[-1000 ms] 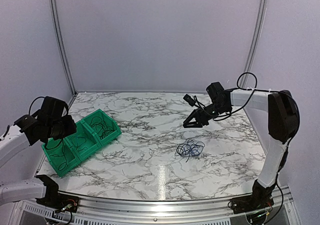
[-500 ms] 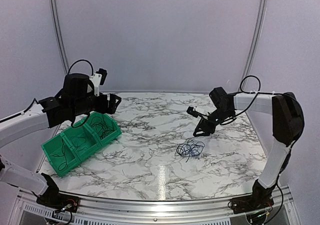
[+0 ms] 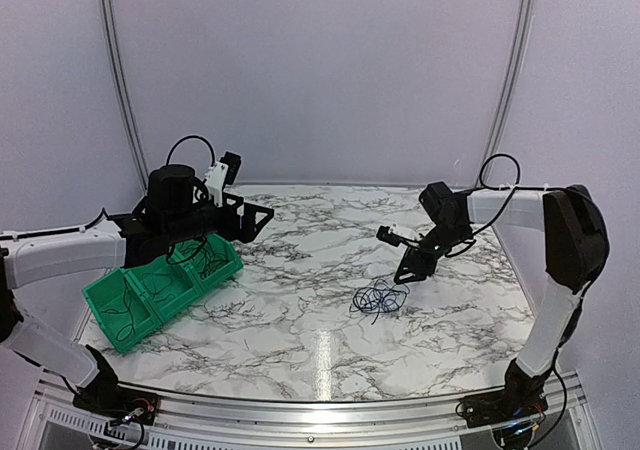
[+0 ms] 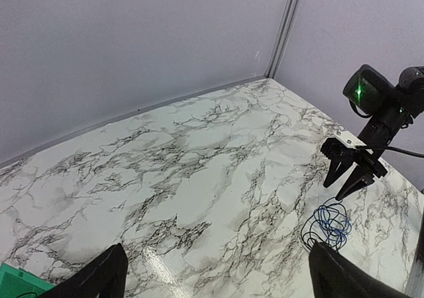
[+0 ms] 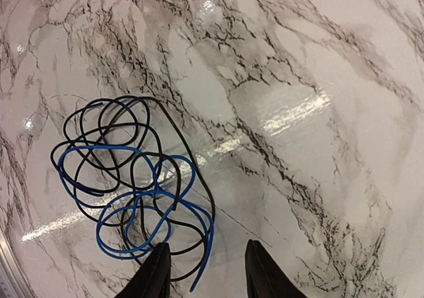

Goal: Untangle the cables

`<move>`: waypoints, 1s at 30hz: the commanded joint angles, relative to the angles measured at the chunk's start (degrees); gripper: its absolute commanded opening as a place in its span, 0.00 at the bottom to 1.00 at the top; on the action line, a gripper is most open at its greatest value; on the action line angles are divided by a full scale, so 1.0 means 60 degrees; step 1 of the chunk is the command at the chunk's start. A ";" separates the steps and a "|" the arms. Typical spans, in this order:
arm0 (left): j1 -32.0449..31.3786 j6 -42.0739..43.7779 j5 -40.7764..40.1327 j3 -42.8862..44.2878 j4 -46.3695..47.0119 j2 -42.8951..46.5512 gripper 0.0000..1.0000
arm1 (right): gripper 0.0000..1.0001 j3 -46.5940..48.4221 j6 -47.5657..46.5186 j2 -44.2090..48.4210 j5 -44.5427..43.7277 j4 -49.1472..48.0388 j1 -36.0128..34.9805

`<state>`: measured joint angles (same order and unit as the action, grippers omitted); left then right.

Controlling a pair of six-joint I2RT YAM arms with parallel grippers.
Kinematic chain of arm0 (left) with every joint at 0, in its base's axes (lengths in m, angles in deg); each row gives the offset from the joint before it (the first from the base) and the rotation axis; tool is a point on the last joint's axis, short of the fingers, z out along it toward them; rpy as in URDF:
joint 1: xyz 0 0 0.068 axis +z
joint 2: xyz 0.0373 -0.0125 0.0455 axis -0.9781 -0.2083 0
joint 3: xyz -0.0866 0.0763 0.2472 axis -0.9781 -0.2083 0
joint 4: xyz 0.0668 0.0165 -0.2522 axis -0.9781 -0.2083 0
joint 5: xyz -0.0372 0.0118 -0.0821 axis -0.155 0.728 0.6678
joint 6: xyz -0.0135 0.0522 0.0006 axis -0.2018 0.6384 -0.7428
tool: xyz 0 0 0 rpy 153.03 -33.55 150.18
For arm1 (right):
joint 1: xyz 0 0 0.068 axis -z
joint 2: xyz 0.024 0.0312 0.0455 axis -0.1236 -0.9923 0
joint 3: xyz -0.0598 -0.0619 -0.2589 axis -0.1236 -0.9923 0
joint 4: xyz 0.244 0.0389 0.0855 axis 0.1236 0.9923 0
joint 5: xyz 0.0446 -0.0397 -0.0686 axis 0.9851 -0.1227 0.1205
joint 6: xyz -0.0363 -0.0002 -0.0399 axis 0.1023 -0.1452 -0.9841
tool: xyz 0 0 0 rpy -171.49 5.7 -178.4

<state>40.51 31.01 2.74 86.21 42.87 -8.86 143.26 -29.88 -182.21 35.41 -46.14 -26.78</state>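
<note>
Right wrist view shows the tangle of thin black and blue cables point(image 5: 132, 179) lying flat on the white marble-patterned counter point(image 5: 318, 112), with the right gripper point(image 5: 207, 271) open, its two fingertips spread just beside the near edge of the loops. A loose blue end trails down between those fingertips. The step in hand looks like a later pick. It would go best if the gripper closed on that one free blue strand rather than on the crossing bundle, then drew it outward slowly so the black loops slide off instead of tightening.

The top external view adds what the wrist cannot see. The tangle point(image 3: 380, 297) sits right of centre, well apart from the green plastic bin point(image 3: 175, 308) on the left, which holds a few dark wires. The left gripper point(image 3: 255, 217) hangs above the bin's far end.

The left wrist view shows that gripper point(image 4: 218, 281) open wide and empty, and gives a side look at the right gripper point(image 4: 341, 182) poised just above the tangle point(image 4: 329, 222); contact cannot be told.
</note>
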 commanded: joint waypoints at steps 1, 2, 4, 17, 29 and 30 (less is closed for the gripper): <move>0.0005 0.0043 -0.0270 -0.0218 0.0495 0.0194 0.99 | 0.39 -0.0078 -0.0018 -0.0261 -0.0298 0.0359 0.0058; 0.0005 -0.0025 -0.0343 -0.0228 0.0492 0.0206 0.99 | 0.39 -0.0102 -0.0024 -0.0275 -0.0370 0.0362 0.0061; 0.0005 -0.0065 -0.0380 -0.0182 0.0491 0.0199 0.99 | 0.39 -0.0145 -0.0025 -0.0311 -0.0531 0.0316 0.0059; -0.0102 -0.0425 -0.3917 0.0582 0.0115 0.0048 0.99 | 0.00 -0.0221 -0.0142 0.0122 -0.0387 0.0519 0.0061; -0.3430 0.0499 -0.4943 0.1225 0.2165 -0.2201 0.99 | 0.00 0.0448 0.0050 0.1589 0.1919 0.1333 -0.0066; -0.3680 0.0283 -0.5428 0.1266 0.2600 -0.2461 0.99 | 0.00 0.0518 0.0085 0.1558 0.1964 0.1366 -0.0082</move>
<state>22.87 34.00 -21.74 92.26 50.83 -18.44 143.80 -30.23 -172.35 42.03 -40.56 -26.83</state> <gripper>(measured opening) 0.989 0.022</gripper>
